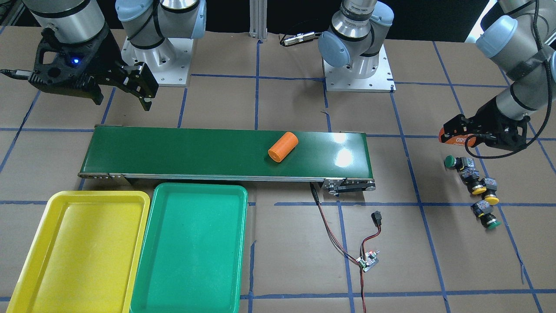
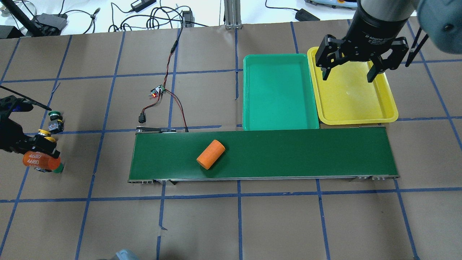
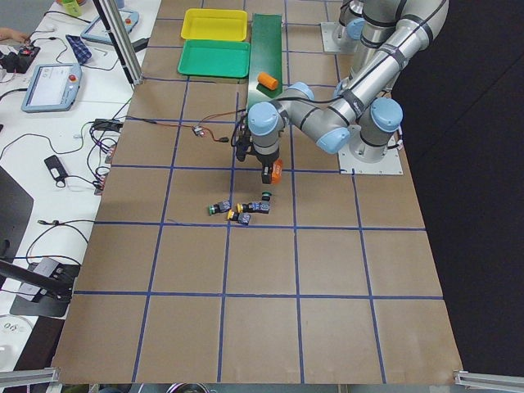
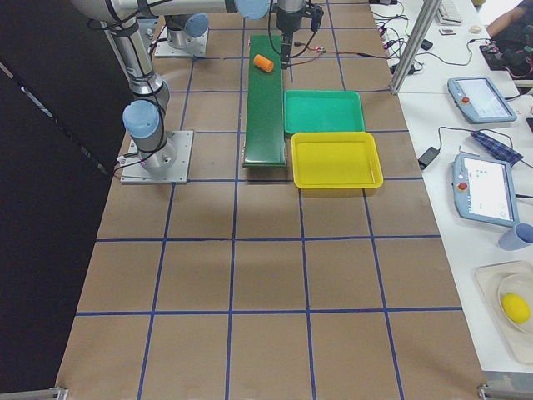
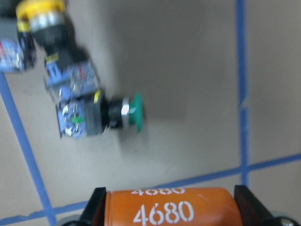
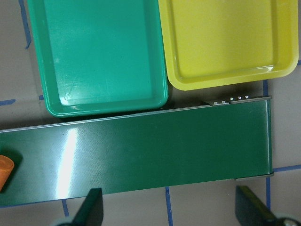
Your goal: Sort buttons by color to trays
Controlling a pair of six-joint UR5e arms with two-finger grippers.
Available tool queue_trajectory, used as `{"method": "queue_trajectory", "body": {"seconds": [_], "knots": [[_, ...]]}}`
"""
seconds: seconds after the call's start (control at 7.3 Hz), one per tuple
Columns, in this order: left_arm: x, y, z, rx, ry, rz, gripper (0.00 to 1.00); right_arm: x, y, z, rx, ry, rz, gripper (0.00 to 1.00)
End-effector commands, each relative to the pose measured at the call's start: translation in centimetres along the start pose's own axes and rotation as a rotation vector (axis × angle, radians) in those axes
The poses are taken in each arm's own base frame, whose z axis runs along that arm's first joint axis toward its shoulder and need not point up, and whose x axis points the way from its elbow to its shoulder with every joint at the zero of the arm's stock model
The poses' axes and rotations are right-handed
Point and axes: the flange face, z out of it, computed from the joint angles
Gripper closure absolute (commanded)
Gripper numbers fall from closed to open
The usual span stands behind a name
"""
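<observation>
The robot's left hand (image 2: pixel 39 159) is clenching an orange cylinder marked 4680 (image 5: pixel 170 212) sideways between its fingers while hovering low over the brown desk (image 1: pixel 434 269). The four buttons (image 1: pixel 473 177) are lying on their sides in a loose string on the desk just below and ahead of that hand, none of them gripped. In the left wrist view, one green-capped button (image 5: pixel 94 117) is resting just beyond the held cylinder with a yellow-capped one close behind it. The right hand (image 2: pixel 348 72) is hanging in the air with its fingers spread wide and nothing between them. It is looking down on the end of the dark-green conveyor belt (image 1: pixel 195 152). The yellow tray (image 1: pixel 82 252) and the green tray (image 1: pixel 191 248) are sitting side by side just ahead of it, against the belt's long edge. A second orange cylinder (image 1: pixel 282 147) is lying on its side on the belt, between the two hands, and all four buttons are sitting well apart from the right hand and both trays.
</observation>
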Motion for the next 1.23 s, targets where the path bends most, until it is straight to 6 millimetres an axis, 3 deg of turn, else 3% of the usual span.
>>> {"method": "queue_trajectory", "body": {"seconds": [0.0, 0.14, 0.27, 0.55, 0.69, 0.96, 1.1], "knots": [[11.8, -6.2, -1.5, 0.036, -0.022, -0.101, 1.0, 0.0, 0.0, 0.0, 0.0, 0.0, 0.0, 0.0], [19.0, -7.4, -0.8, 0.035, -0.032, -0.16, 1.0, 0.0, 0.0, 0.0, 0.001, 0.0, 0.0, 0.0], [24.6, -7.9, 0.9, 0.033, -0.035, -0.221, 1.0, 0.0, 0.0, 0.0, 0.002, 0.0, 0.0, 0.0], [32.2, -6.9, 3.9, 0.018, -0.027, -0.192, 1.0, 0.0, 0.0, 0.0, 0.002, 0.0, 0.0, 0.0], [33.8, -6.4, 4.6, 0.017, -0.025, -0.137, 1.0, 0.1, 0.0, 0.0, 0.0, 0.0, 0.001, 0.0], [34.8, -5.4, 4.2, 0.019, -0.028, 0.162, 1.0, 0.0, 0.0, 0.0, 0.0, 0.0, 0.0, 0.0], [34.4, -4.6, 6.2, -0.02, -0.026, 0.165, 1.0, 0.0, 0.0, 0.0, 0.0, 0.0, 0.0, 0.0]]}}
